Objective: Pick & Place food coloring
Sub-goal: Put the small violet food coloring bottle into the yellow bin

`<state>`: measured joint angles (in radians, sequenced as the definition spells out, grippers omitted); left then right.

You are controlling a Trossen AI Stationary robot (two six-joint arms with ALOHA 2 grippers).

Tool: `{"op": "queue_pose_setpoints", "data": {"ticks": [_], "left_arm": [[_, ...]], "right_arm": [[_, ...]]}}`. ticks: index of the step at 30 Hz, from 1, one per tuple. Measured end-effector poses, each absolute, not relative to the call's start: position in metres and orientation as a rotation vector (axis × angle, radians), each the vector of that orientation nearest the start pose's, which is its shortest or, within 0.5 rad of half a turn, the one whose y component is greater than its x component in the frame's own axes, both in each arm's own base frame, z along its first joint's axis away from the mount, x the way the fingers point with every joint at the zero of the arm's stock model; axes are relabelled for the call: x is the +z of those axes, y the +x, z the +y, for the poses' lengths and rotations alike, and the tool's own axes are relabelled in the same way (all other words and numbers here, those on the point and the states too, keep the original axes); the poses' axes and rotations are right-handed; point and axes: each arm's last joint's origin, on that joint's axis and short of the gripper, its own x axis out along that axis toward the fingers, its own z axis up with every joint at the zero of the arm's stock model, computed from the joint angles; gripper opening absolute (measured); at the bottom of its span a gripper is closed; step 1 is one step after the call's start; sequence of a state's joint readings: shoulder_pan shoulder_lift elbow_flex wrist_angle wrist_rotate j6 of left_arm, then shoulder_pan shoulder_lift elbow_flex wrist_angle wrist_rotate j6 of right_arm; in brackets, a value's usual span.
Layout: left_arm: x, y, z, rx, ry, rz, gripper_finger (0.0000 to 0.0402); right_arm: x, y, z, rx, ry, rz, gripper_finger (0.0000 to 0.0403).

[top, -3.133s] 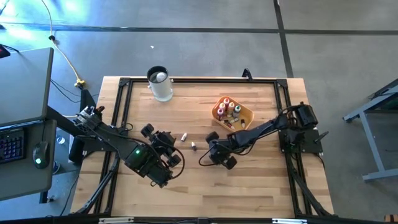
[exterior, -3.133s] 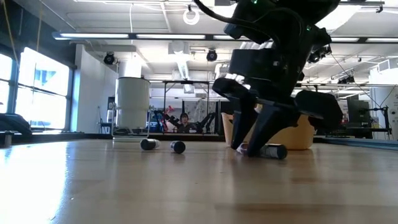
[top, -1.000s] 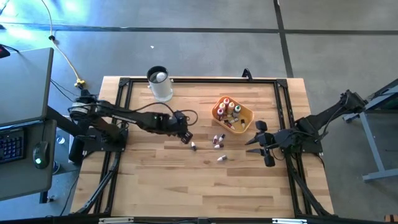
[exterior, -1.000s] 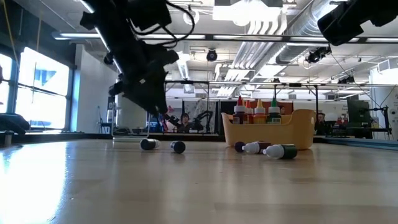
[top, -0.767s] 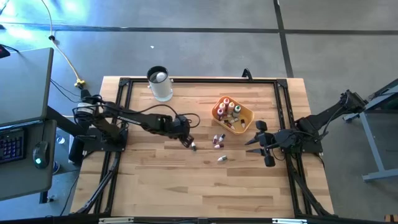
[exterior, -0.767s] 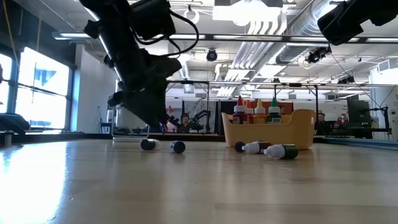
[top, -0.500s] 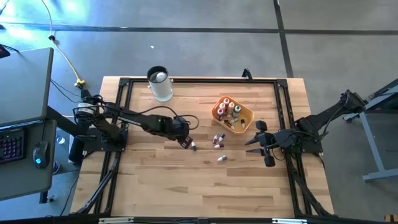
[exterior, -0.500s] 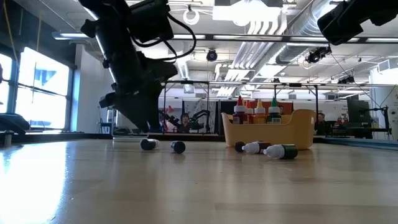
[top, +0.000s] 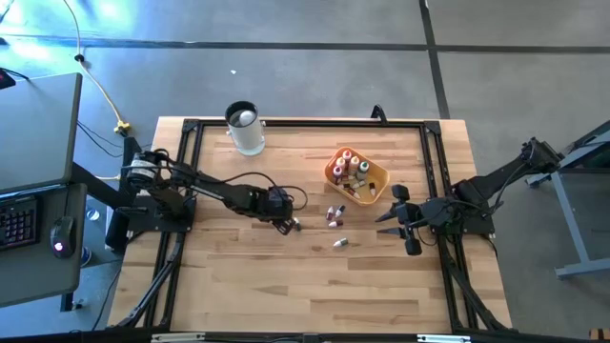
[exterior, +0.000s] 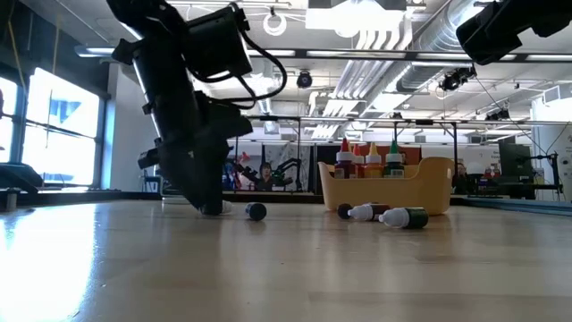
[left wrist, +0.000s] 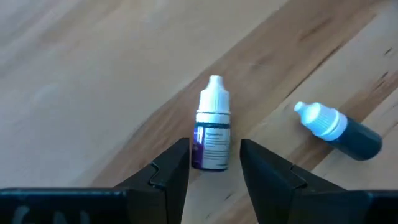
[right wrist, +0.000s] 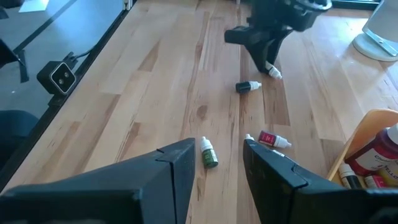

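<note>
Reaching low over the pale wooden worktop, the left pincer straddles a small white-capped squeeze bottle with a purple-printed label. The bottle lies flat between the two dark fingers, its cap pointing away from the pincer. Jaws are parted, a sliver of gap showing on each side of the bottle, so nothing gripped. Just beyond that pincer's tips and off to one side lies a dark-bodied bottle with a pale cap, apart from the first.

Moving right, in the high view, three more small bottles lie together on the wood just short of the orange-yellow plastic tray, and another lies alone nearer the front edge. The tray holds a cluster of upright bottles with red and pale caps.

Far right, the right pincer hovers off the worktop near the table's right edge, fingers parted and holding nothing, well apart from every bottle. The nearest loose one, green-bodied, lies ahead of its tips.
</note>
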<state>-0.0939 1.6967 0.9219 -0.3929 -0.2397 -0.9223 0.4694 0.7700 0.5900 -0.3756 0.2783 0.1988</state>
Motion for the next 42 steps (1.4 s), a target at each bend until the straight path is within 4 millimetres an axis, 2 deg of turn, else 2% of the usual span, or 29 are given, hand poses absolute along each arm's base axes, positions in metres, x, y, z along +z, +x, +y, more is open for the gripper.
{"op": "queue_pose_setpoints", "data": {"ticks": [8, 24, 34, 39, 42], "left_arm": [[0.137, 0.311, -0.023, 0.678, -0.547, 0.994, 0.0142], [0.137, 0.314, -0.022, 0.686, -0.539, 0.952, 0.014], [0.137, 0.313, -0.021, 0.707, -0.558, 0.942, 0.0067], [0.142, 0.326, -0.022, 0.68, -0.66, 0.828, 0.0071], [0.158, 0.343, -0.024, 0.599, -0.669, 0.667, 0.0074]], "right_arm": [[0.252, 0.149, 0.067, 0.134, -0.01, 0.533, 0.0129], [0.252, 0.149, 0.067, 0.134, -0.009, 0.533, 0.0129], [0.252, 0.149, 0.067, 0.134, -0.009, 0.533, 0.0129], [0.252, 0.149, 0.067, 0.134, -0.008, 0.533, 0.0129], [0.252, 0.149, 0.067, 0.133, -0.009, 0.533, 0.0129]]}}
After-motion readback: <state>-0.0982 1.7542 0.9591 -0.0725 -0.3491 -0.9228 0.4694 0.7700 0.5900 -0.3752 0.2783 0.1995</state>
